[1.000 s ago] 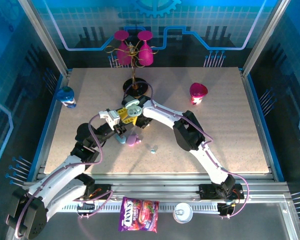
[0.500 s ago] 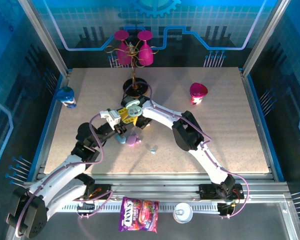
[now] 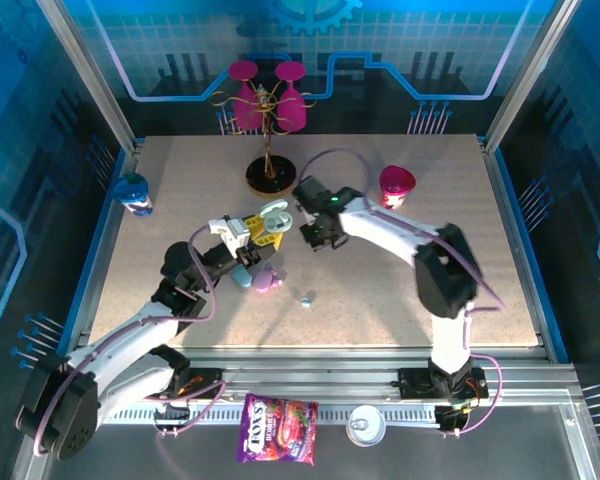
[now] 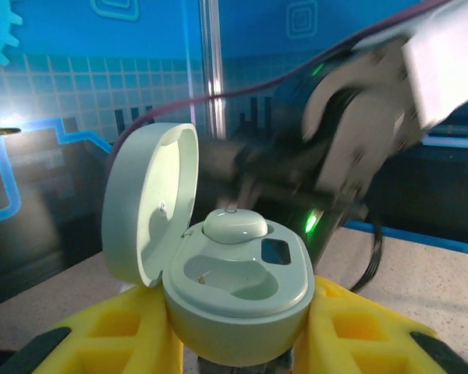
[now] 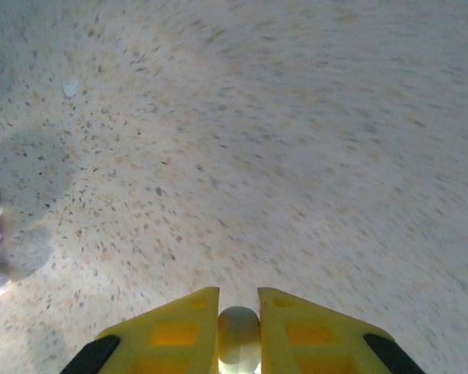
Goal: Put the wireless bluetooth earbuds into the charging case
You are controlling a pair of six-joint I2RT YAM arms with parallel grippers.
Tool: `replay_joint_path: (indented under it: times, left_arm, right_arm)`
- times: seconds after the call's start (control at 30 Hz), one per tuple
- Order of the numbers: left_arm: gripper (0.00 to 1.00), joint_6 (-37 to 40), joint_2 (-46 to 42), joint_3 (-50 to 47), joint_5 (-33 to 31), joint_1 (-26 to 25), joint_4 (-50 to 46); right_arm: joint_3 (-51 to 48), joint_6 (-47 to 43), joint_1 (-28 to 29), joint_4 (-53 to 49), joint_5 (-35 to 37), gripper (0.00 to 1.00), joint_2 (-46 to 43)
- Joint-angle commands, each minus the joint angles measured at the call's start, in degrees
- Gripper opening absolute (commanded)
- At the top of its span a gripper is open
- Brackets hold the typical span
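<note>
Gripping point: we see a whitish rounded plastic earbud (image 5: 239,336) pinched in the narrowed right gripper (image 5: 238,302), over the speckled table (image 5: 296,156).
Charging case (image 4: 234,300): pale green plastic, lid open, clamped by the left gripper (image 4: 242,347); second whitish earbud (image 4: 234,226) seated inside.
</note>
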Motion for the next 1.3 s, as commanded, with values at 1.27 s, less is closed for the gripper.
replay_joint_path:
  times: [1.27]
  left_arm:
    - [0.27,-5.74,18.39,7.51,-0.2,-6.77,13.71]
  right_arm:
    - [-19.8,12.22,4.15,36.17,-18.86,0.16,-33.14]
